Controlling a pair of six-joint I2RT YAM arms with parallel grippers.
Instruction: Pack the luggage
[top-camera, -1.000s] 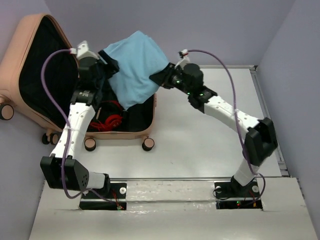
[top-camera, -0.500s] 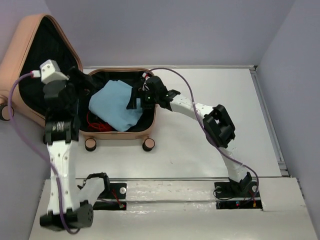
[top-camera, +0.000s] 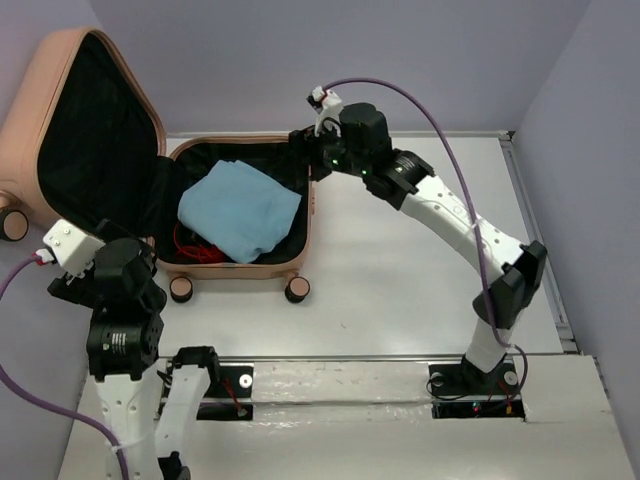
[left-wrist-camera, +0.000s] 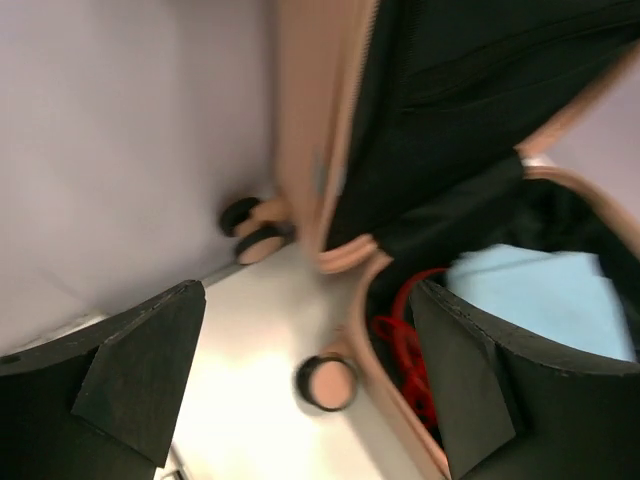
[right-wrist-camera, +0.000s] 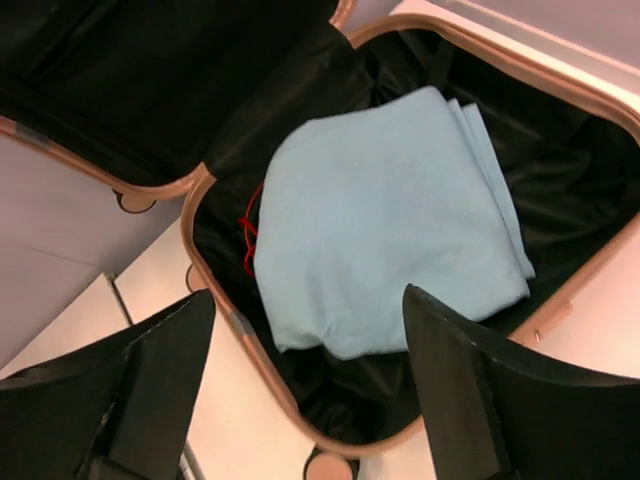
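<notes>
The peach-pink luggage (top-camera: 240, 270) lies open at the table's left, its black-lined lid (top-camera: 100, 110) leaning on the left wall. A folded light-blue cloth (top-camera: 240, 210) lies in the base on top of a red cord (top-camera: 195, 250). My left gripper (top-camera: 145, 275) is open and empty, near the case's front-left corner. In the left wrist view (left-wrist-camera: 305, 300) it is over the table by a wheel (left-wrist-camera: 327, 382). My right gripper (top-camera: 303, 150) is open and empty above the case's back-right corner. In the right wrist view (right-wrist-camera: 308, 300) it looks down on the cloth (right-wrist-camera: 390, 210).
The case's wheels (top-camera: 296, 290) stand along its front edge. Purple walls close in the left, back and right. A raised rim (top-camera: 530, 220) runs down the table's right side. White table surface (top-camera: 420, 280) lies right of the case.
The cloth went from being held up by both grippers to lying in the case base. My left arm pulled back toward the near left. My right arm rose to the case's back-right corner.
</notes>
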